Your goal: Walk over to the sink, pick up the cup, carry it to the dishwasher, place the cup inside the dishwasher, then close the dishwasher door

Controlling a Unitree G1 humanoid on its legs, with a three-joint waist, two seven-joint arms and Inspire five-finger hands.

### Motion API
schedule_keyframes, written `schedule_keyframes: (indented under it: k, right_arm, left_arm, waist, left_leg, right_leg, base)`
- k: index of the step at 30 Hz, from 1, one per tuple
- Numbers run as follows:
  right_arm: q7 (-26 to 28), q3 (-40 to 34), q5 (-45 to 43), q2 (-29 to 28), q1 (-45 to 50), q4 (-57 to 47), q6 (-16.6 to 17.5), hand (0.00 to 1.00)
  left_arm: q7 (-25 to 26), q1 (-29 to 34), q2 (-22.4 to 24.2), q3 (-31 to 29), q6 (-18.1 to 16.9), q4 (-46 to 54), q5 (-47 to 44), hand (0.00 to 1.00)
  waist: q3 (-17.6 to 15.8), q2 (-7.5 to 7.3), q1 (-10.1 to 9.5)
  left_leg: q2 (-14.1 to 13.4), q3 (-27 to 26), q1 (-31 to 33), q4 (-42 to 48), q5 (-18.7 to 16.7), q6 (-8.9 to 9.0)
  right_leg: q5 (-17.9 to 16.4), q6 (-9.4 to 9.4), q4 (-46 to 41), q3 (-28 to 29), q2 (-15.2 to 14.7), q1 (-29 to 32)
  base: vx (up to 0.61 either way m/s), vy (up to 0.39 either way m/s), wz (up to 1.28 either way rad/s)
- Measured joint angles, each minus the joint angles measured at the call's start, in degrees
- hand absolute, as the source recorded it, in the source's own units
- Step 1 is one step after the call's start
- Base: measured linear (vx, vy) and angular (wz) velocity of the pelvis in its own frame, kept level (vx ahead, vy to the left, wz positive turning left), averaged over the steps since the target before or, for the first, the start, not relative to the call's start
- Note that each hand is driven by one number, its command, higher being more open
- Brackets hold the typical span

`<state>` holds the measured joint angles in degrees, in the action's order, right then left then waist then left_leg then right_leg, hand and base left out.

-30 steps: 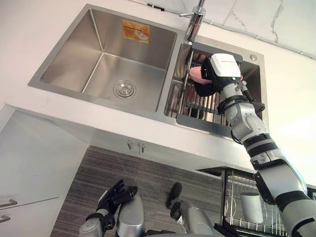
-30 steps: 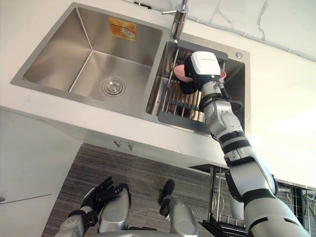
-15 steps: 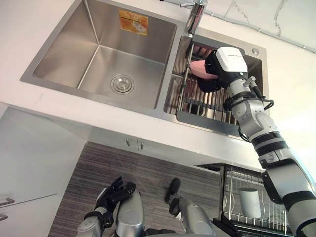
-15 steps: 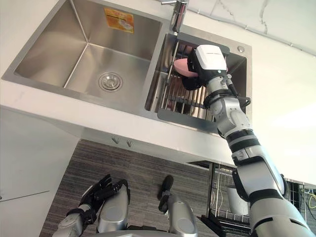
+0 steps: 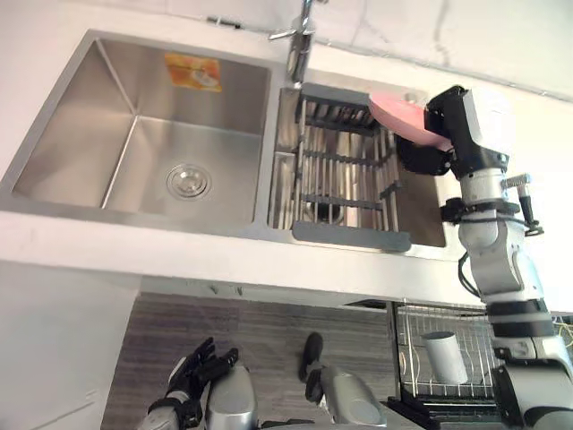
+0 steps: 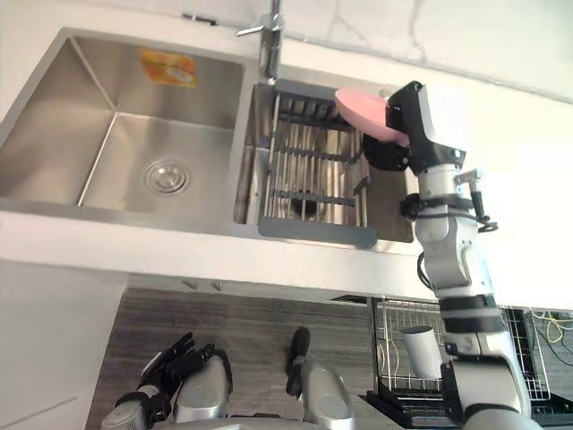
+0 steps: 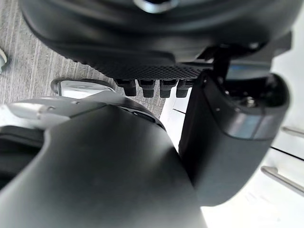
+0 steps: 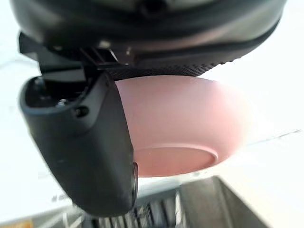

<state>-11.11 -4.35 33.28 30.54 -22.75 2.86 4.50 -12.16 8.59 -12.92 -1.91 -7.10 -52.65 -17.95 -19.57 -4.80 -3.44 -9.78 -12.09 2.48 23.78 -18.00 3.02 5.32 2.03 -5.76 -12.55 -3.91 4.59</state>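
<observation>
Over the sink (image 5: pixel 134 134) and wire rack (image 5: pixel 345 179), near the faucet (image 5: pixel 300 45), the right hand (image 5: pixel 423 158) clasps a pink cup (image 5: pixel 398 115).

Silver-grey right arm (image 5: pixel 506 269) has black-banded joints, white wrist box (image 5: pixel 488 116) and dark robot hand (image 5: pixel 425 159) (textured palm).

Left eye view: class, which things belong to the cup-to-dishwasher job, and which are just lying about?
Job: pink cup, gripped in the right hand; dishwasher rack, lower right.
Lying about: tap; drain rack in the sink; white cup in the dishwasher rack; idle left hand.
</observation>
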Motion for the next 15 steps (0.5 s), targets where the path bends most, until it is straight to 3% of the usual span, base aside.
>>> schedule_keyframes:
  k: [6,15]
  right_arm:
    - [0.0,-2.4,-0.6,-5.2,10.8,-12.4,5.1,0.0]
    - [-0.7,-4.4,-0.5,-8.4,20.0,-20.2,12.4,0.0]
  left_arm:
    - [0.7,1.8,0.4,0.0,-1.0,-2.3,0.1,1.0]
    - [0.9,3.4,1.5,0.0,-1.7,-4.6,1.2,1.0]
  waist:
    - [3.1,-0.09,2.56]
    - [6.5,1.07,4.56]
  left_leg:
    - [-0.2,-3.0,-3.5,-1.9,-0.2,-0.07]
    - [0.7,-7.3,-7.7,-6.1,0.6,-0.19]
  right_leg:
    - [0.2,0.36,1.0,3.0,0.6,-1.2]
    - [0.7,1.01,2.1,6.6,0.9,-1.6]
  base:
    - [0.0,-0.002,-0.24]
    - [0.01,0.0,-0.22]
